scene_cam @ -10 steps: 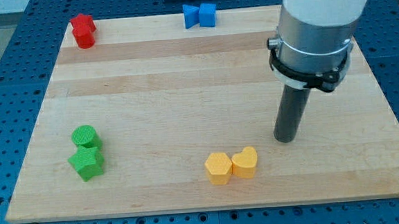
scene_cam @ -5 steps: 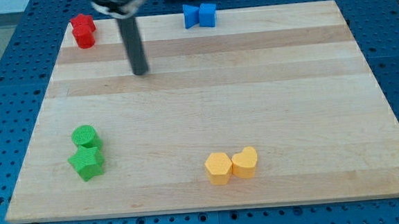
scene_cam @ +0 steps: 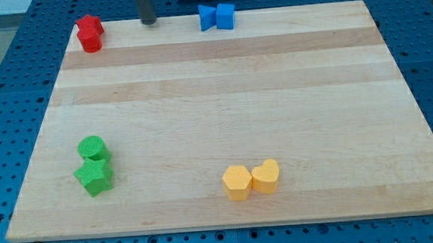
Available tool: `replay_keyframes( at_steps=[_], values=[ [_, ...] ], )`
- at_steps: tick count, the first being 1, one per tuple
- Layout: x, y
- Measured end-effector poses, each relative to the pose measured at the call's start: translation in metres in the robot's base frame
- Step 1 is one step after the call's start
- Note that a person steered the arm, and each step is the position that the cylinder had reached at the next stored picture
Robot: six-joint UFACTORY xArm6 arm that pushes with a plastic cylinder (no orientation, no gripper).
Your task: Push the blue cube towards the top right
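Note:
The blue cube (scene_cam: 226, 16) sits at the board's top edge, a little right of centre, touching a second blue block (scene_cam: 208, 17) on its left whose shape is unclear. My tip (scene_cam: 149, 21) stands at the top edge of the board, to the left of both blue blocks and apart from them. It is right of the red block (scene_cam: 90, 33).
The red block is near the top left corner. A green cylinder (scene_cam: 93, 149) and a green star (scene_cam: 94, 176) touch at the lower left. A yellow hexagon (scene_cam: 237, 182) and a yellow heart (scene_cam: 266, 175) touch near the bottom centre. The wooden board (scene_cam: 238, 97) lies on a blue pegboard.
My tip has swept from the board's right middle across to the upper left, then up to the top edge. No block has moved.

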State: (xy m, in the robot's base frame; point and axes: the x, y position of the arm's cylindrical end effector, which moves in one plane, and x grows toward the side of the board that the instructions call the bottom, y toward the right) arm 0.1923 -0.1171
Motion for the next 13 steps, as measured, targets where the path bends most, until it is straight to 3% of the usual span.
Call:
replay_keyframes(
  at_steps=[4, 7, 8, 10, 13],
  values=[
    [0.002, 0.183],
    [0.022, 0.125],
    [0.043, 0.147],
    [0.043, 0.259],
    [0.035, 0.258]
  ],
)
